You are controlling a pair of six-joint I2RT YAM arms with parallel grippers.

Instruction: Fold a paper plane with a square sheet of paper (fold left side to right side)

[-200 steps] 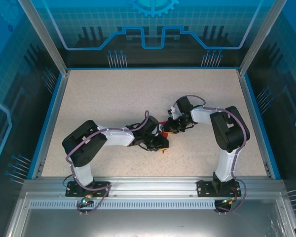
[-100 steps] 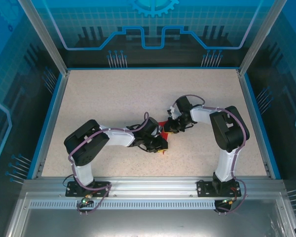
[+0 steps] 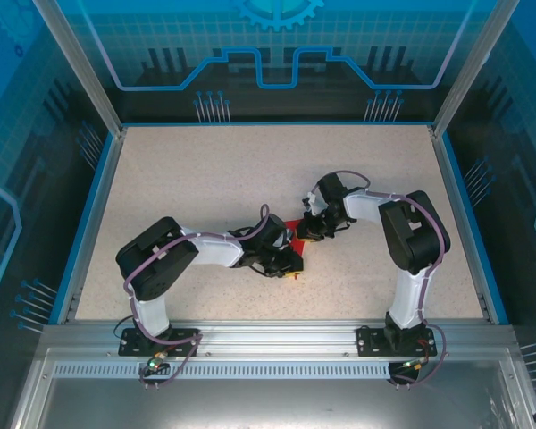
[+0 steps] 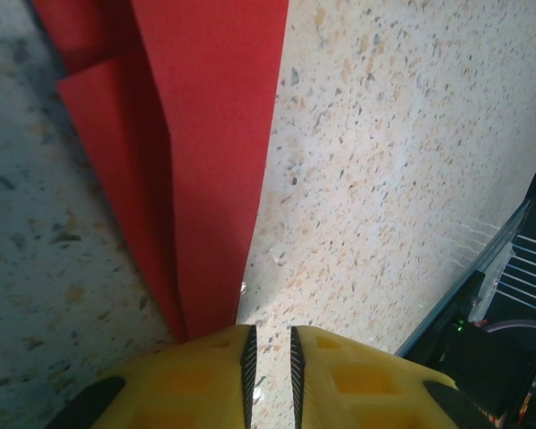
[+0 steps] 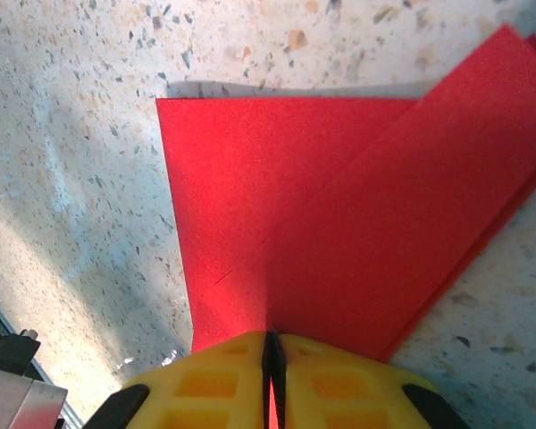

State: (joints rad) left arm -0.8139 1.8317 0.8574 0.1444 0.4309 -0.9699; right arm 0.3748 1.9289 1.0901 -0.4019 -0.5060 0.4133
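Red paper (image 5: 339, 223), folded to a point, lies on the table (image 3: 205, 170) between the arms. The right gripper (image 5: 272, 344) pinches one edge; the left gripper (image 4: 270, 344), jaws a slit apart, sits at its tip.

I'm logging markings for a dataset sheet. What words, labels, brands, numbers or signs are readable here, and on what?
None: no readable text in these views.
The red paper is plain and unmarked.
The blue back panel carries a gear graphic and circuit-style lines, no letters or numbers.
The speckled table bears no label.
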